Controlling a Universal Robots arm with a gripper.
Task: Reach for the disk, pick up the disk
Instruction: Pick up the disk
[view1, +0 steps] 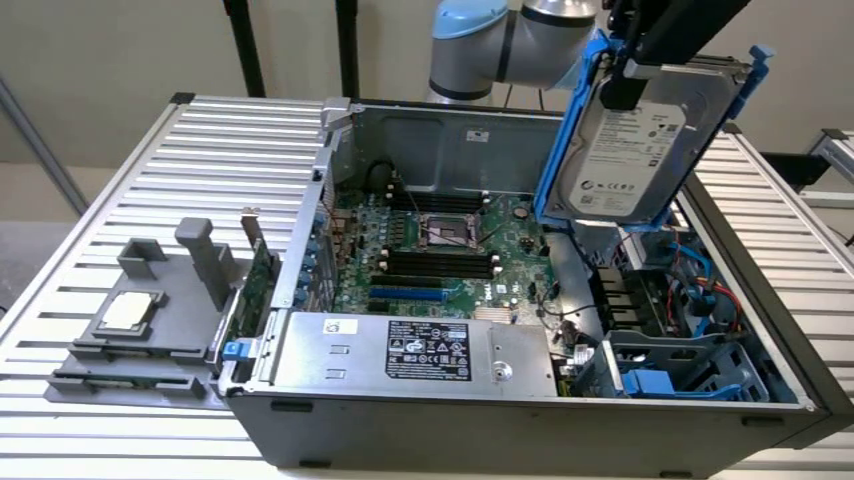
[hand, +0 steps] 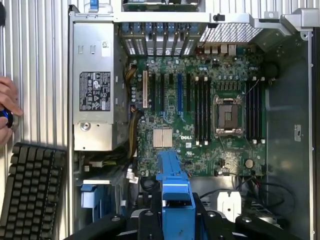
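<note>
Silver-grey metal with a blue plastic bracket, the disk (view1: 638, 140) hangs clamped in my gripper (view1: 627, 85), tilted in the air above the open computer case (view1: 534, 420), at about 1 o'clock from the motherboard (view1: 441, 250). I'd guess it's dense, rigid and shock-sensitive, with the flexy bracket (hand: 175, 185) the weaker hold. Count: one disk, one power supply (view1: 414, 348), one keyboard (hand: 30, 195), one person's hand (hand: 7, 112).

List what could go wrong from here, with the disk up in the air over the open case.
1. The disk hangs tilted in the end effector, gripped by its metal body; it could slip.
2. It is above the cables beside the motherboard; a drop could hit them.
3. A hand is near the keyboard, beside the case.
</note>
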